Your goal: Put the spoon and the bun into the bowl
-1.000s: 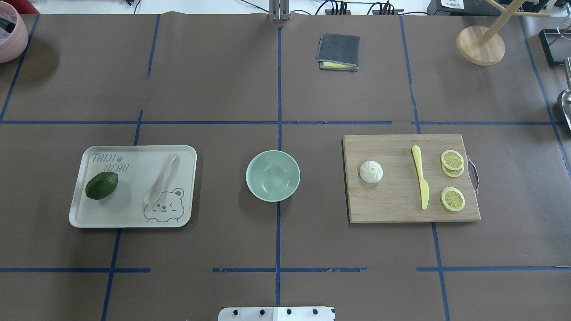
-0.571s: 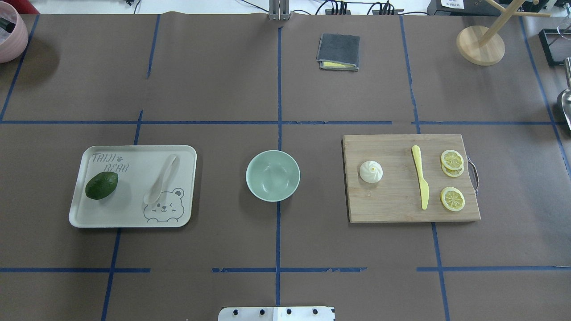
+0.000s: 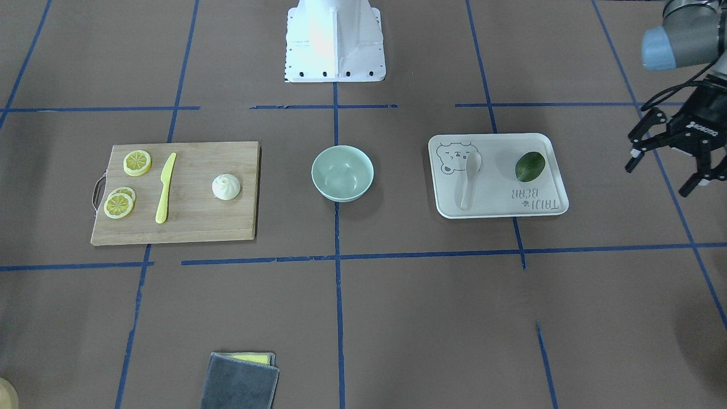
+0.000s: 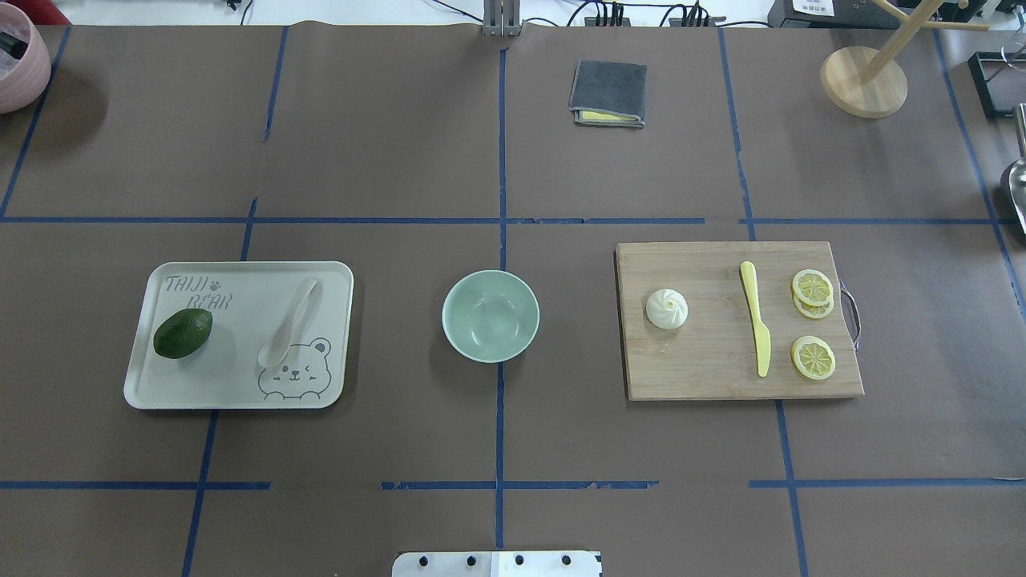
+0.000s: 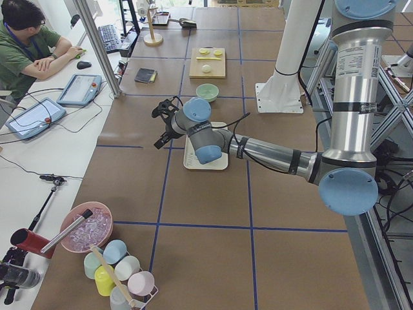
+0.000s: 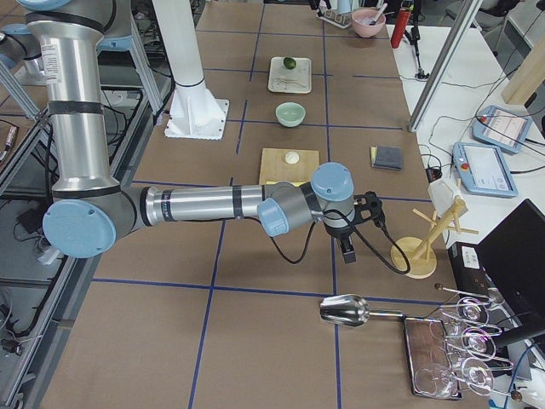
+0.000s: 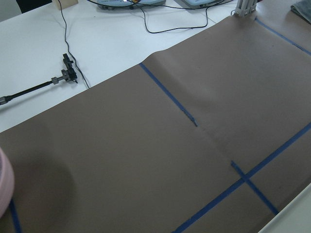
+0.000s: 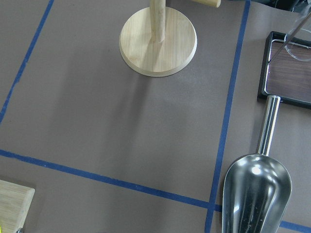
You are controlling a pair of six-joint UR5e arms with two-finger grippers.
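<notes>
The off-white spoon [image 4: 290, 322] lies on the pale tray [image 4: 240, 394] at the left, next to a dark green avocado [image 4: 183, 333]. The empty mint-green bowl [image 4: 490, 315] stands at the table's middle. The white bun [image 4: 667, 308] sits on the wooden cutting board [image 4: 705, 365] at the right. My left gripper [image 3: 661, 173] is open and empty, out past the tray's outer side, well away from the spoon [image 3: 470, 179]. My right gripper [image 6: 359, 234] shows only in the exterior right view, beyond the board's outer end; it is open.
A yellow plastic knife [image 4: 755, 316] and lemon slices [image 4: 813, 288] lie on the board. A folded grey cloth [image 4: 608, 93] lies at the back. A wooden stand [image 4: 863, 80] and a metal scoop [image 8: 255, 194] are at the far right, a pink bowl [image 4: 16, 64] at the far left.
</notes>
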